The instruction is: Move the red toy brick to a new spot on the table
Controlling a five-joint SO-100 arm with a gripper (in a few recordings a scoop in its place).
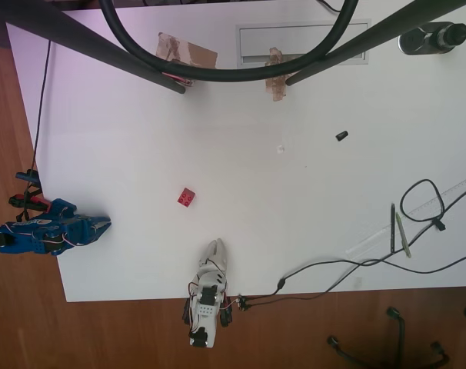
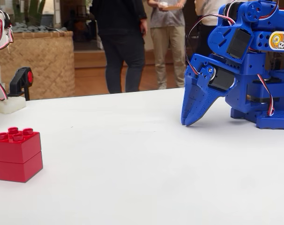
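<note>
**Obs:** Tool state?

**Op:** I read the blue gripper (image 2: 186, 123) as closed, fingers together and nothing between them. Tips point down, at or just above the white table (image 2: 132, 187). I can't tell from the fixed view whether they touch it.

**Obs:** Brick?

**Op:** The red toy brick (image 1: 187, 197) sits alone on open table, well apart from the gripper (image 1: 102, 224). The fixed view shows it upright, studs up, with a seam round its middle (image 2: 16, 154). So it may be two pieces pressed together.

**Obs:** Stage?

**Op:** I can't settle it. A free brick and an empty tool fit either a brick waiting to be fetched or one already set down in its new place. I won't call a move on that.

**Obs:** Risks if I do go for it?

**Op:**
- Tips this low could drag on the tabletop in any sideways sweep, so I'd lift before travelling.
- Closed fingers arriving at the brick would shove it rather than straddle it.
- The brick lies turned relative to the table edges in the overhead view, so a grip across its corners could twist it out.
- A pinch above the seam might lift only the top half.
- The surface looks smooth, so a glancing touch may make the brick slide
</note>
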